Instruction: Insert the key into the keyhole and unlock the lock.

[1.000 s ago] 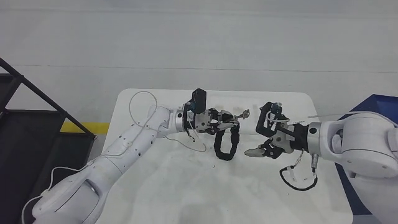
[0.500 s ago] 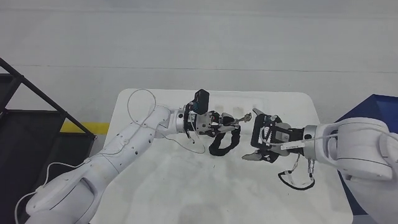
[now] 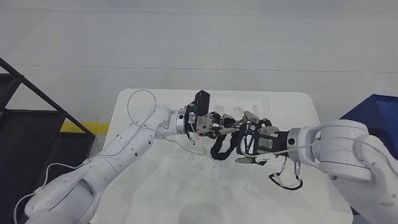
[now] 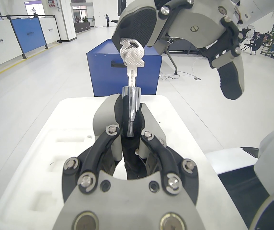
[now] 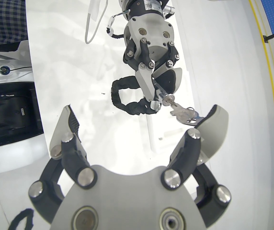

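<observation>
**Key in the lock, right fingers spread around its bow**

My left fingers are clenched on the lock. They pinch its chrome barrel between the pads, and the keyhole end pokes out just past the tips. The key sits in the keyhole with its blade partly buried and its bow standing clear beyond those tips. My right fingers are released and spread wide. The bow lies right at one ribbed pad, touching it or just short of it, I cannot tell which. It is well apart from the other pad. The cable loops out to one side of the left fingers, above the white desk.

The key is a small, flat piece of bright metal with a dimpled bow. I judge it stiff, light and slick. The place to take hold is across the two flat faces of the bow, one pad on each, so the twist goes through its width. If I grip it by the thin edges, I expect it to skate out.

The barrel is polished and round, so it may roll in the left fingers when I turn the key. The textured pads should help against that.

The cable is black and fabric-sleeved, and it looks soft and floppy. It gives me nothing to brace against, so the left fingers must resist the turn alone.

Insertion looks done or nearly so. What remains, by my reading, is closing on the bow and turning it.
</observation>
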Controlling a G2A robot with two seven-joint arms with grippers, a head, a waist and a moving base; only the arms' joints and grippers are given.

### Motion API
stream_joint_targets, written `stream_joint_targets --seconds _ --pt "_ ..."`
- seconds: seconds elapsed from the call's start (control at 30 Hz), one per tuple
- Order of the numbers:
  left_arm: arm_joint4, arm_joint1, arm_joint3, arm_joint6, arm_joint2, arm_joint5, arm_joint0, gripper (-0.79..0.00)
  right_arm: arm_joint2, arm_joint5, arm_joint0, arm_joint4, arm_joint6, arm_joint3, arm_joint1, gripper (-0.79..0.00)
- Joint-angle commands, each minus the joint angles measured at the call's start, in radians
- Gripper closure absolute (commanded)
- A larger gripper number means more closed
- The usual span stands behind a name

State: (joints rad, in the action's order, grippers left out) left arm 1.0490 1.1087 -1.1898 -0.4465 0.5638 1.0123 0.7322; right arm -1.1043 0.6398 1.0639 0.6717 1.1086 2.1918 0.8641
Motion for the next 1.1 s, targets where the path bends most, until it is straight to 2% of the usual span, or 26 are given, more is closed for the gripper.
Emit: stream_joint_targets --seconds 0.0,0.13,0.4,0.67,0.83,1.07 --pt "0.006 0.0 -0.002 -0.002 0.004 0.0 0.002 0.0 0.009 -0.009 -0.008 -0.002 0.005 -0.004 0.001 -0.785" --pt "0.024 0.0 -0.005 -0.014 0.02 0.0 0.009 0.0 0.013 -0.039 -0.017 -0.02 0.033 -0.005 -0.001 -0.785" --pt "0.057 0.003 -0.009 -0.034 0.057 0.0 0.031 0.0 0.024 -0.023 -0.026 -0.07 0.092 0.001 -0.008 -0.785" --pt "0.078 0.01 -0.011 -0.023 0.072 0.0 0.042 0.0 0.053 -0.015 -0.055 -0.053 0.086 -0.007 -0.016 -0.785" --pt "0.092 0.011 -0.016 -0.012 0.07 0.0 0.045 0.0 0.01 0.041 -0.076 0.039 0.03 -0.007 -0.034 -0.785" --pt "0.112 0.006 -0.037 0.002 0.044 0.0 0.04 0.0 0.007 0.191 -0.073 0.222 -0.119 0.012 -0.074 -0.785"
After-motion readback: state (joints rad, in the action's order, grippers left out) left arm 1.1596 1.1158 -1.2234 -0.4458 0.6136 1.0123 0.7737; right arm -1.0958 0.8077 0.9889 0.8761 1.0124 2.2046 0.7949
